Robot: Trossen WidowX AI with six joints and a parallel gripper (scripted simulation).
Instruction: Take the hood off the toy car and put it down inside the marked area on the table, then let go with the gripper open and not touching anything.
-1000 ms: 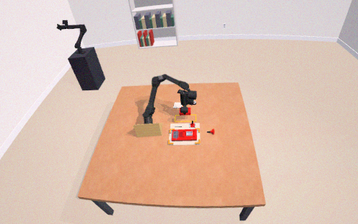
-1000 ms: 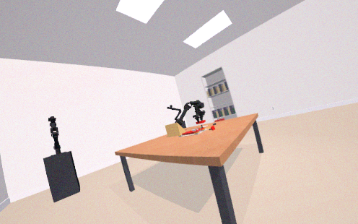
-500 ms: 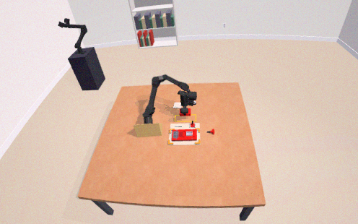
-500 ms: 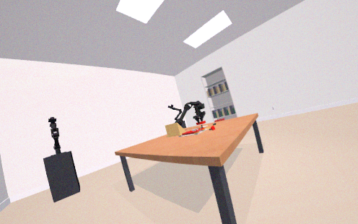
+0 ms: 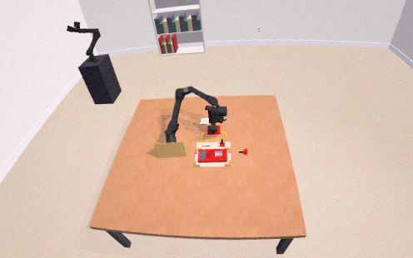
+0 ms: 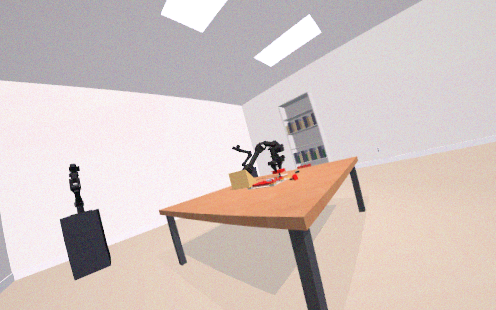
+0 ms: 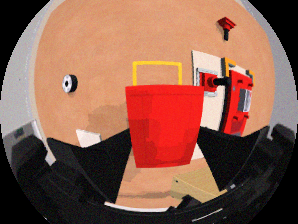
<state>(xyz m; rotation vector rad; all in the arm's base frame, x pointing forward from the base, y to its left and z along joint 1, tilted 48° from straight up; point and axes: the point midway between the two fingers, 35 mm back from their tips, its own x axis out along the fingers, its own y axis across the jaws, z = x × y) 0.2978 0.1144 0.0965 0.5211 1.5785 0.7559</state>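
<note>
The red hood (image 5: pixel 218 132) (image 6: pixel 278 171) (image 7: pixel 165 112) is held between the fingers of my gripper (image 5: pixel 213 128) (image 7: pixel 164 130). It seems to be a little above the table, its shadow falling to the side. The marked area, a yellow outline (image 5: pixel 202 136) (image 7: pixel 157 63), shows partly beyond the hood in the wrist view; the hood hides its near part there and overlaps its back line in the top view. The red toy car (image 5: pixel 212 156) (image 7: pixel 239 102), with its bay uncovered, lies on a pale board (image 5: pixel 212 165) in front of the marked area.
A tan block (image 5: pixel 171 150) (image 6: pixel 241 179) (image 7: pixel 197 186) stands by the arm's base. A small red part with a black stem (image 5: pixel 222 144) (image 7: pixel 209 81) is on the board. A red-and-black piece (image 5: pixel 245 151) (image 7: pixel 226 23) lies right of it. A wheel (image 7: pixel 70 84) and white tile (image 5: pixel 204 121) (image 7: pixel 89 136) lie behind.
</note>
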